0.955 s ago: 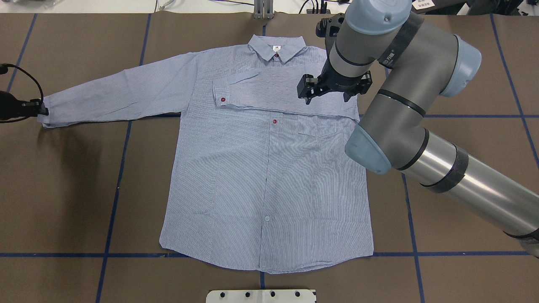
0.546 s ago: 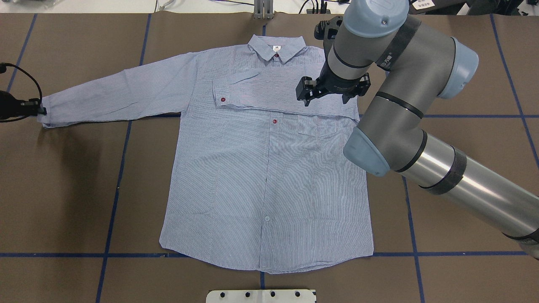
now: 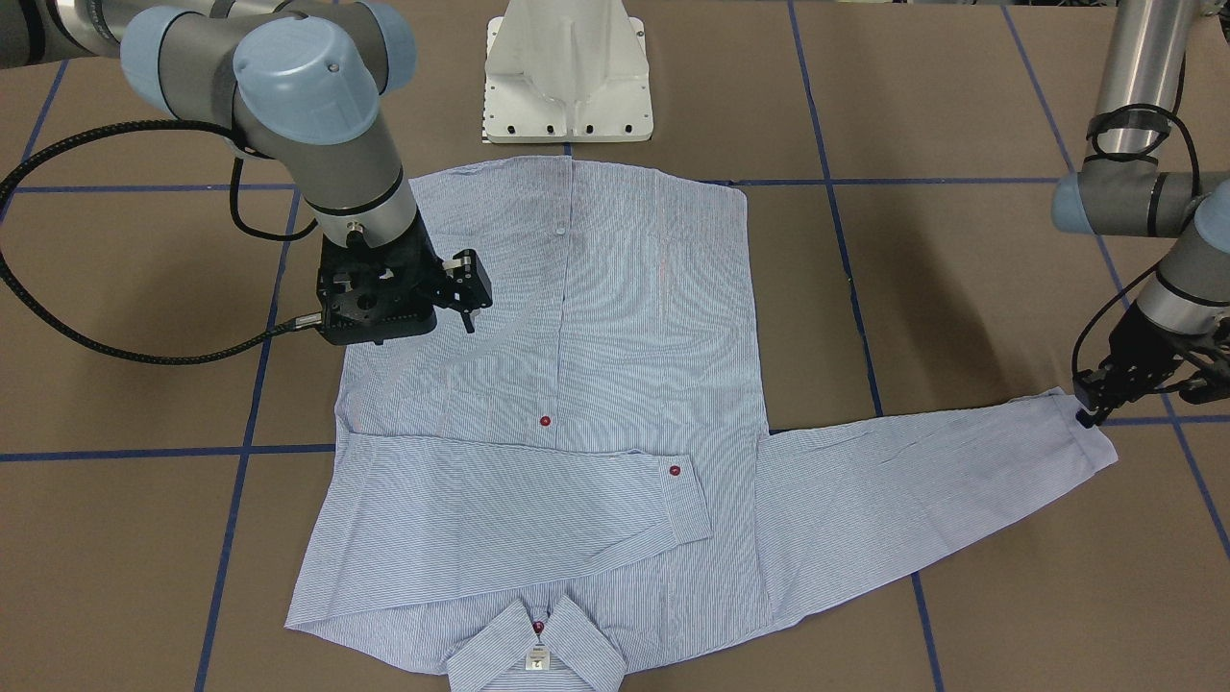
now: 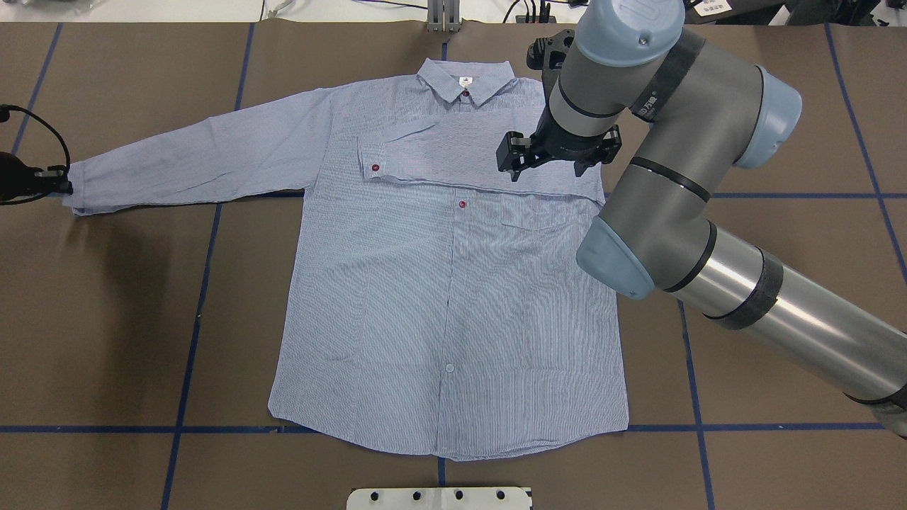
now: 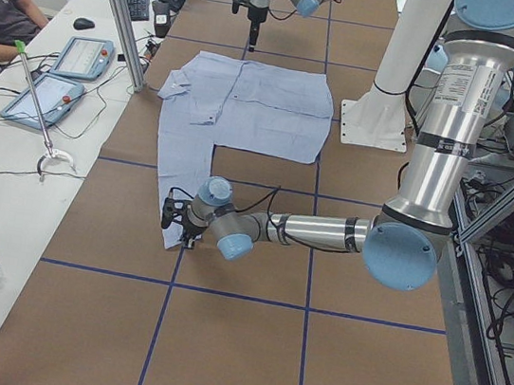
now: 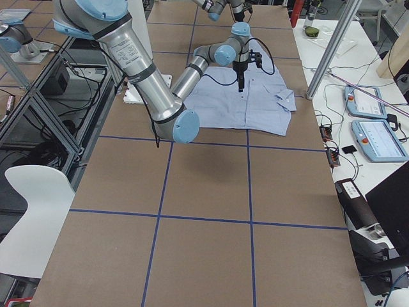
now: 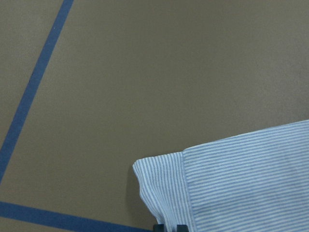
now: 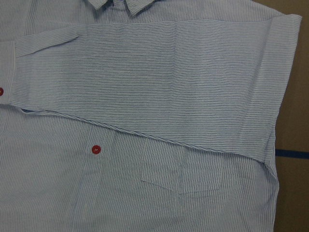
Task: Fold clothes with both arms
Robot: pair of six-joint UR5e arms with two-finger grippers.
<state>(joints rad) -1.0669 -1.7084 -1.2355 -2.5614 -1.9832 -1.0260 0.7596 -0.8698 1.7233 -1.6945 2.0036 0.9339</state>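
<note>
Shirt (image 4: 446,283) flat on table (image 4: 106,319), front up. One sleeve (image 4: 468,152) already folded across chest. Other sleeve (image 4: 198,159) stretched out to side.

Left gripper (image 3: 1091,408) at cuff (image 3: 1086,432) of stretched sleeve, looks pinched on its edge.

Right gripper (image 4: 515,159) hangs above folded sleeve, holds nothing; open.

Next step, likely: bring long sleeve over chest. Lift cuff only a little, carry straight across, lay flat beside other cuff (image 4: 372,159). Go slow so body stays smooth.

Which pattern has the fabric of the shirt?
The shirt is light blue with fine white stripes, clearest in the right wrist-mounted view.
</note>
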